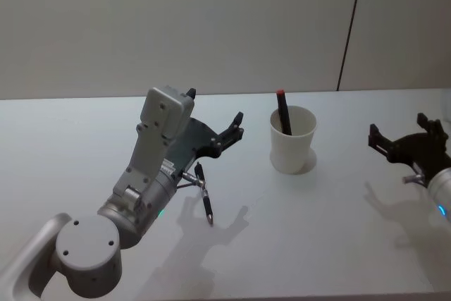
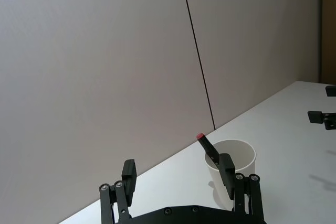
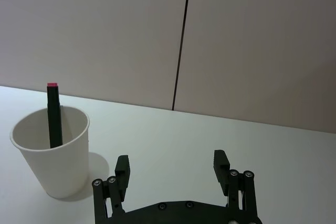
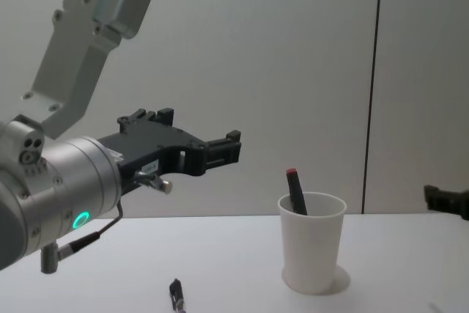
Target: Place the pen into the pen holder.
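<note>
The pen (image 1: 282,111), dark with a red cap, stands inside the cup (image 1: 291,154) and leans on the rim at about 11 o'clock. Its cap end rises above the rim. The cup stands upright on the table (image 1: 338,230).

The left gripper (image 1: 231,132) hangs in the air at 9 o'clock from the cup, near it but not touching. Its fingers are spread apart and hold nothing.

A second pen (image 1: 204,195) lies flat on the table at 8 o'clock from the cup, below the left arm.

The right gripper (image 1: 398,128) is at 3 o'clock from the cup, well apart from it. Its fingers are also spread and empty, and they point toward the back wall.
</note>
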Tool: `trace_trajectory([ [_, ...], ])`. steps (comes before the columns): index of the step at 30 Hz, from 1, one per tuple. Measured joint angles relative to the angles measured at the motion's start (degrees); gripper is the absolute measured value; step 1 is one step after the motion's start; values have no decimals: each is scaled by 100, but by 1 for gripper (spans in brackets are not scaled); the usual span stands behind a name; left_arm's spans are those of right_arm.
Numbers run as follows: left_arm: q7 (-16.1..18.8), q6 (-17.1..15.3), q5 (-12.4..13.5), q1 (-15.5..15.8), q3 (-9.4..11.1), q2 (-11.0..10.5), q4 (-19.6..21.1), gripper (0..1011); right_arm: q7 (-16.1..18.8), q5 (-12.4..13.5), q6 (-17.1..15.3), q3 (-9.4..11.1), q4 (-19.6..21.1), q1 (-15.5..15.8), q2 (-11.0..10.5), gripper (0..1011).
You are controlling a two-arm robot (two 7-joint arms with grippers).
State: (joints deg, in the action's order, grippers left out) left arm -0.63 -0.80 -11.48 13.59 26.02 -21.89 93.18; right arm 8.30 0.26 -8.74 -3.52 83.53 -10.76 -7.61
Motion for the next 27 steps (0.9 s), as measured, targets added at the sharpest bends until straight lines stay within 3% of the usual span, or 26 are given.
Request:
trace_trajectory([
  [27,0,0,0,0,0,-1,0,1004,165,130,-232,174,502,376,-218,1001],
])
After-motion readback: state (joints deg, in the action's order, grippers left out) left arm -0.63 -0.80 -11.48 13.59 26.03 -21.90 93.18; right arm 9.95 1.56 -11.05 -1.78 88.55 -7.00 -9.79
